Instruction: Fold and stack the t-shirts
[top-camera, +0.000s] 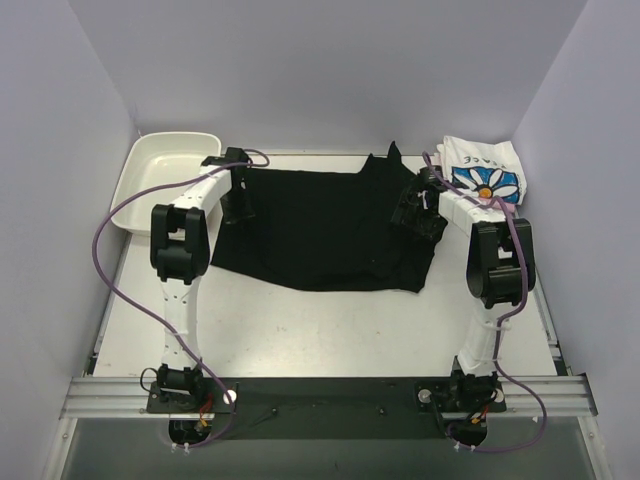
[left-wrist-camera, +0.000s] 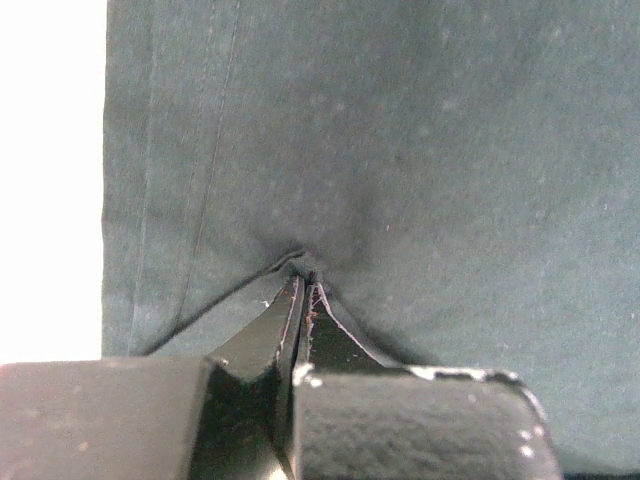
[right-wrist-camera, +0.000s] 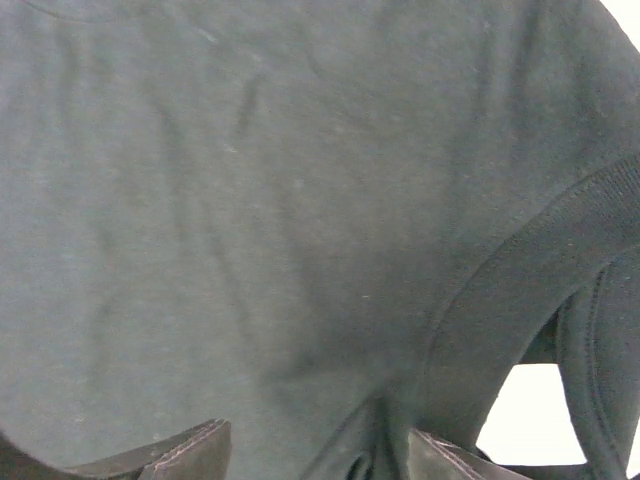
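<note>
The black t-shirt (top-camera: 330, 225) lies spread mid-worktop (top-camera: 320, 330). The left tool (left-wrist-camera: 308, 285), at its 9 o'clock edge, pinches cloth tight. The right tool (right-wrist-camera: 320, 455), at 3 o'clock, straddles cloth, jaws apart. A one-sided pull would likely skew the fold.

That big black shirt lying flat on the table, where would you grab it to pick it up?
Pinch the black t-shirt near its two side edges, coming from above, one gripper per side. It lies spread flat, so cloth must be nipped into a small fold. The left gripper is shut on such a pucker beside the stitched edge.
</note>
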